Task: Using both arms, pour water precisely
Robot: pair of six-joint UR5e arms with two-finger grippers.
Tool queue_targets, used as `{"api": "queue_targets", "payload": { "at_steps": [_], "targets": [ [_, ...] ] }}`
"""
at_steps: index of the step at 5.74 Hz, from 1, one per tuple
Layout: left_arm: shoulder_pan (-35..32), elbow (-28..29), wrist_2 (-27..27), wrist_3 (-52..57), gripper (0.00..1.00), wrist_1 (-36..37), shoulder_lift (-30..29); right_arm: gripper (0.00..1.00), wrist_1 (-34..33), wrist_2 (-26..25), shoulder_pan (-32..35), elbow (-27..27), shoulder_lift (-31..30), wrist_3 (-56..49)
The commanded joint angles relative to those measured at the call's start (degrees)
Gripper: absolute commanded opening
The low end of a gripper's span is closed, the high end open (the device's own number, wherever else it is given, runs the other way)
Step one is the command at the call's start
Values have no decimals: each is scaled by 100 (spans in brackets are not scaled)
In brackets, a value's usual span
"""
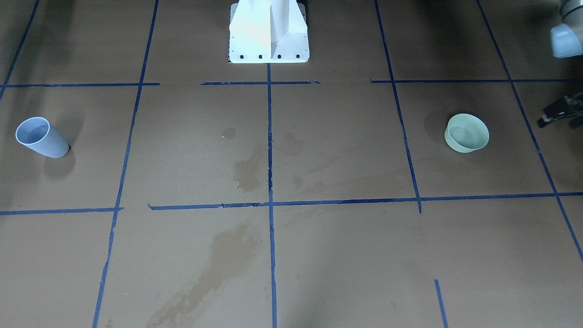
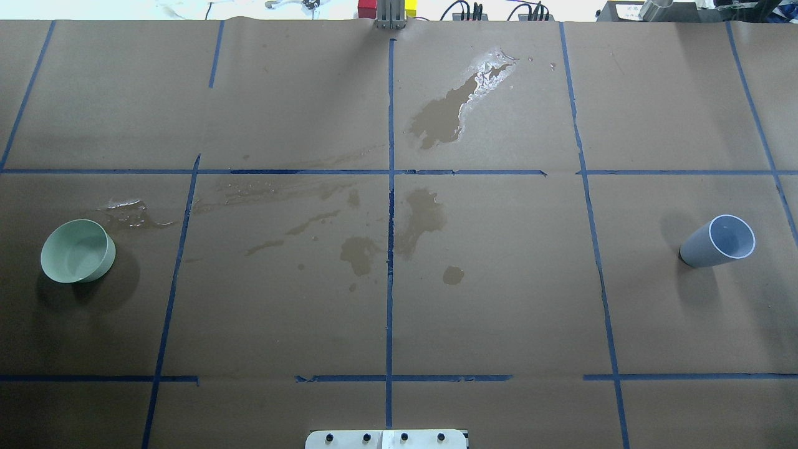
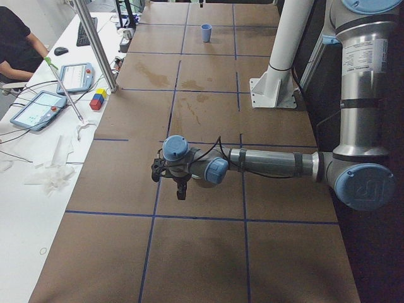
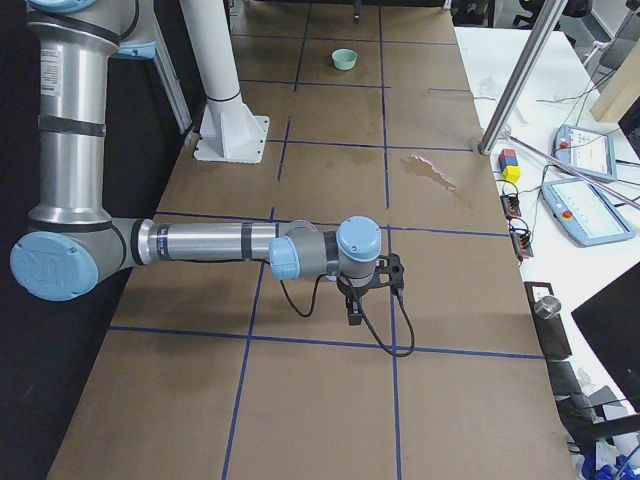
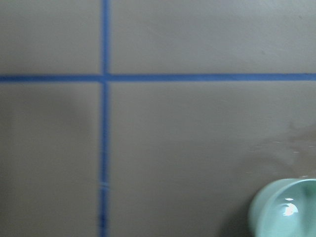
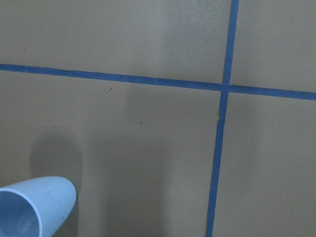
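Upright cup (image 2: pixel 717 242) at 3 o'clock on the worktop (image 2: pixel 499 312), nearest my right pincer (image 4: pixel 354 312); bowl (image 2: pixel 78 251) at 9 o'clock, nearest my left pincer (image 1: pixel 559 113). I cannot tell either pincer's state. No water discernible in the cup; wet patches (image 2: pixel 424 215) lie mid-worktop.

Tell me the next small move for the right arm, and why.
Probably ease the right gripper sideways toward the blue cup to line up a grasp. The cup stands upright and untouched, and shows only in the lower-left corner of the right wrist view, so the gripper is off to one side. Whether its jaws are open I cannot tell.
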Motion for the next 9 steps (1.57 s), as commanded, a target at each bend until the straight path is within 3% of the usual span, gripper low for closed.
{"api": "queue_targets", "payload": {
  "at_steps": [1,3,4,7,9],
  "targets": [
    [951,-31,39,-1113,100,-470,2,100,7,-11,-1,-10,0,7],
    [1262,57,417,-1143,100,-490,2,100,7,-2,-10,-10,0,16],
    [1350,187,417,-1134,93,-499,-42,100,-2,-11,-10,-27,-9,25],
    [1386,338,417,-1168,6,-499,-139,100,-2,-2,-10,-45,-26,25],
    [1386,-141,339,-1186,0,-464,-261,100,7,7,-10,-36,-26,25]
  ]
}}
